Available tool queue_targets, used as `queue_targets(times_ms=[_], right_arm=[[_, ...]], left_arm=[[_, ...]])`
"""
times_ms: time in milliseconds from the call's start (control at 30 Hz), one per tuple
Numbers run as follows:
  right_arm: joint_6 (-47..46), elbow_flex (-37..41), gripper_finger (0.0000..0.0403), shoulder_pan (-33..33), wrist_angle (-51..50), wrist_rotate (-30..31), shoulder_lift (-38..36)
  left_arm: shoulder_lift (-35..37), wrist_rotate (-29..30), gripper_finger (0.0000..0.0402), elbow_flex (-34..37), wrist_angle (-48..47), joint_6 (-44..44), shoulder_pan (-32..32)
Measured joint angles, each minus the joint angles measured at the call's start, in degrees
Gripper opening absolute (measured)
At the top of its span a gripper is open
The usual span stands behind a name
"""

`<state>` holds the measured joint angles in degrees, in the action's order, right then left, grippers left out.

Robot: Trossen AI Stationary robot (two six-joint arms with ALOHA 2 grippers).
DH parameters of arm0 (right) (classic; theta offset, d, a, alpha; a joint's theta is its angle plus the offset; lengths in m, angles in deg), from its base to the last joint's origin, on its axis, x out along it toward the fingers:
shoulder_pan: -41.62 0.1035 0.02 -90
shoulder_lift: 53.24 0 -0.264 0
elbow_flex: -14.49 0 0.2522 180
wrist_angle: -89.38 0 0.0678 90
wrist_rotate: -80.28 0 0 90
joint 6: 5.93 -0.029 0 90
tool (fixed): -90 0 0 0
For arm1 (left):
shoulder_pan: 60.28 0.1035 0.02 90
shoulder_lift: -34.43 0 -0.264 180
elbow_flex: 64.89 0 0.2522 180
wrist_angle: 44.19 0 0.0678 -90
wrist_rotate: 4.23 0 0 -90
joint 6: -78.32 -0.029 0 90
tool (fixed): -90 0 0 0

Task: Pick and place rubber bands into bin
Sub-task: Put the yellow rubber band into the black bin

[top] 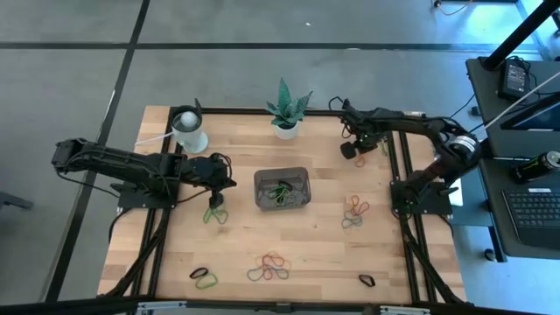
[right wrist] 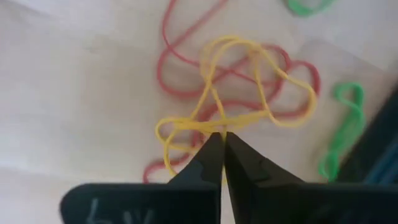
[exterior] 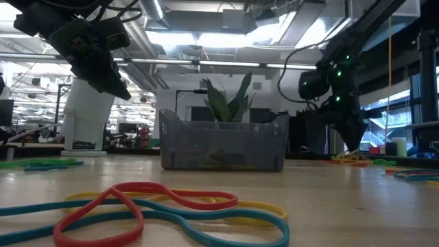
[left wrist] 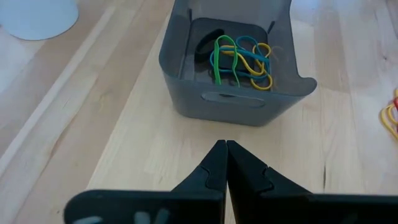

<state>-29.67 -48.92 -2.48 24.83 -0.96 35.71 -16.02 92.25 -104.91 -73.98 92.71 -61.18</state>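
Note:
The bin [top: 282, 189] is a dark grey tray at the table's middle, with green, blue and yellow rubber bands [left wrist: 241, 57] inside. My left gripper [left wrist: 225, 147] is shut and empty, hovering just left of the bin [left wrist: 233, 99], above loose green bands [top: 214, 213]. My right gripper [right wrist: 222, 137] is at the far right of the table [top: 352, 150], pointing down and shut on a yellow band in a tangle of red, yellow and green bands [right wrist: 249, 81]. More bands lie near the front edge [top: 269, 267] and right of the bin [top: 354, 213]. My right gripper pinches a yellow rubber band [right wrist: 214, 124] between its two fingertips, where several strands of the band bunch together. It comes from above, pointing down. The band's loops [right wrist: 249, 56] hang over a red band; it is just being lifted.
A white cup [top: 190, 131] and a potted plant [top: 285, 114] stand at the table's far edge. Black and green bands [top: 203, 277] and a black band [top: 366, 281] lie near the front edge. A desk with a keyboard [top: 529, 210] stands to the right of the table.

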Motion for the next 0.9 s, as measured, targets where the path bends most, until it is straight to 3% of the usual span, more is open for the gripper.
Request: queue_targets(times_ms=[500,900], right_arm=[[-4.8,-0.1,0.0007,0.2,-5.4,-1.7,-19.7],[-4.4,-0.1,0.0008,0.2,-2.6,-6.4,-21.0]], left_arm=[[0.0,0.0,0.0002,0.0,0.0,-0.2,0.0],[0.0,0.0,0.0002,0.0,0.0,-0.2,0.0]])
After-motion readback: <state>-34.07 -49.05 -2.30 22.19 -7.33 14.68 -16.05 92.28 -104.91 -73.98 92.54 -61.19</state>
